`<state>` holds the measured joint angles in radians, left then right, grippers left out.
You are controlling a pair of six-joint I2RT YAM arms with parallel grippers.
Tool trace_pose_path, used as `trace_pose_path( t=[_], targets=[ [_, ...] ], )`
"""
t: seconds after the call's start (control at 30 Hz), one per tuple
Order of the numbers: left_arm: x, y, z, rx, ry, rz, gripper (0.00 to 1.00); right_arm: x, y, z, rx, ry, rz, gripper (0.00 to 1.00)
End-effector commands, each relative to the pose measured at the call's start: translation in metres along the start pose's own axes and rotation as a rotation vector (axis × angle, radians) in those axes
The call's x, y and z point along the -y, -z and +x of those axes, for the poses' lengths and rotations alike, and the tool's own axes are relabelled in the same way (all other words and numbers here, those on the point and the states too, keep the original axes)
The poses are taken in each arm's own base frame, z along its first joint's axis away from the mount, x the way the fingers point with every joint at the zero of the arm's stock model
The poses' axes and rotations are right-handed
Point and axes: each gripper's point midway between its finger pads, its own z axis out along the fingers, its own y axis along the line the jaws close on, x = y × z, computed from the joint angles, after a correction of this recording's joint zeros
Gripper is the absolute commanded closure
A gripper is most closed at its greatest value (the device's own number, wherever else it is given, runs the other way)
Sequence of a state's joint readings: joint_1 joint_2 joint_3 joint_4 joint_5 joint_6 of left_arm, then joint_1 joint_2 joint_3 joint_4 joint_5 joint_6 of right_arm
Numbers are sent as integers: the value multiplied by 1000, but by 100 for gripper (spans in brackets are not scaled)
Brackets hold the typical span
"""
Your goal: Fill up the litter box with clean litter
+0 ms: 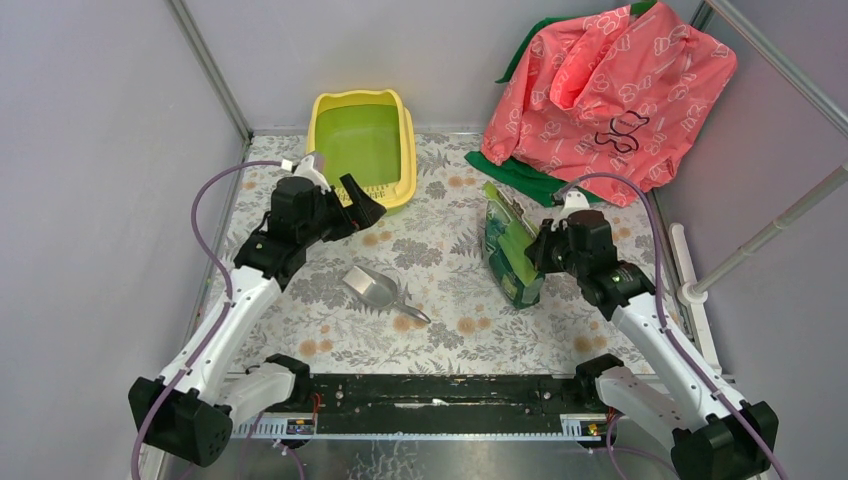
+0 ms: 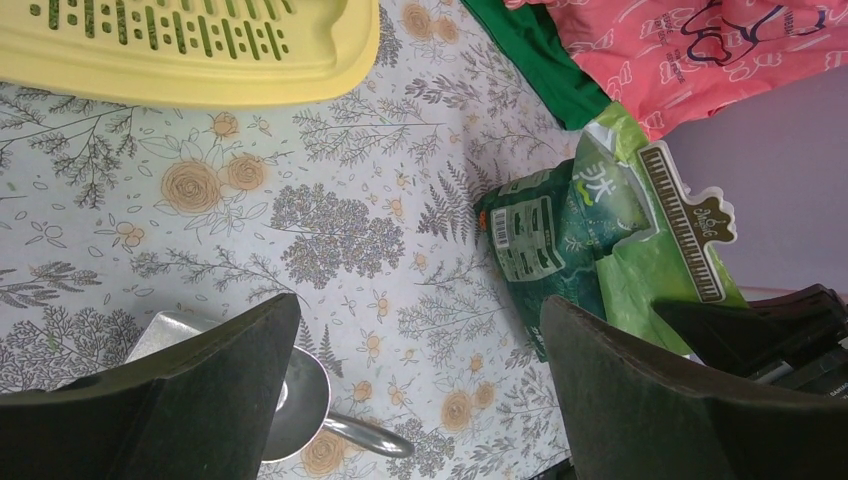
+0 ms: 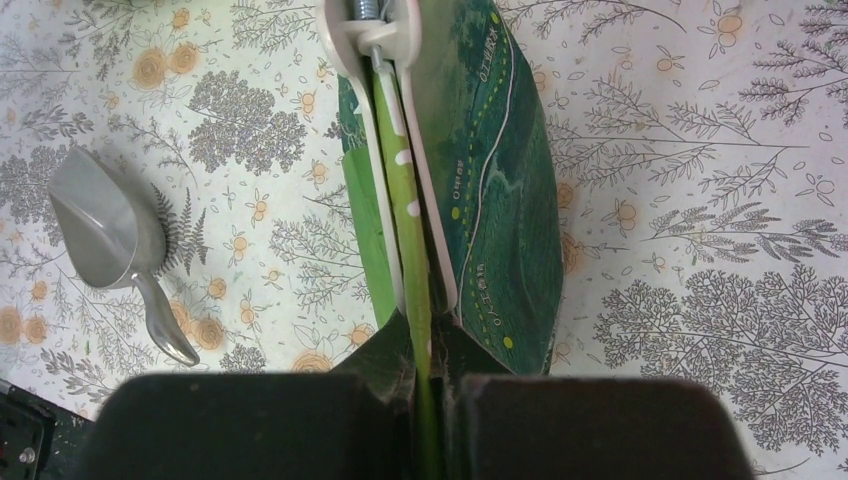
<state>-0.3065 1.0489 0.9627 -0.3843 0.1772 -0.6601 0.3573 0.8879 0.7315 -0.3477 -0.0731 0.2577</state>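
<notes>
The right gripper (image 3: pixel 428 388) is clamped on the folded top edge of the green bag (image 3: pixel 500 200), probably to steady it upright with its white clip (image 3: pixel 375 30) in place; the left gripper (image 2: pixel 418 330) has its jaws wide apart and empty, a metal scoop (image 2: pixel 300 400) beneath one finger; the litter box (image 2: pixel 200 75) lies just beyond the left jaws' tips, untouched, and well apart from the right jaws; no clean litter is visible, presumably because it is sealed in the bag.

A metal scoop (image 1: pixel 372 288) lies on the floral tablecloth (image 1: pixel 450 335), its handle pointing to the right and slightly toward the near edge. To its right is a glossy green bag (image 1: pixel 512 262) with a piano-key clip (image 2: pixel 690 225) along its top. Behind it, in the far right corner, a pink printed cloth (image 1: pixel 610 90) is heaped over a green cloth (image 1: pixel 520 180).
</notes>
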Motion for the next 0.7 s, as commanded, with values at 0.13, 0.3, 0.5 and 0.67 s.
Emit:
trace_pose_path(
  t=[0.13, 0.3, 0.5, 0.67],
  targets=[
    [3, 11, 2, -8, 9, 15, 1, -26, 14, -63, 161, 26, -74, 94],
    [0, 10, 11, -29, 10, 20, 1, -28, 14, -60, 143, 40, -89, 83],
    [0, 16, 20, -37, 5, 46, 1, -27, 12, -46, 108, 54, -96, 66],
    [0, 15, 25, -44, 8, 62, 1, -29, 13, -44, 91, 70, -108, 61]
  ],
)
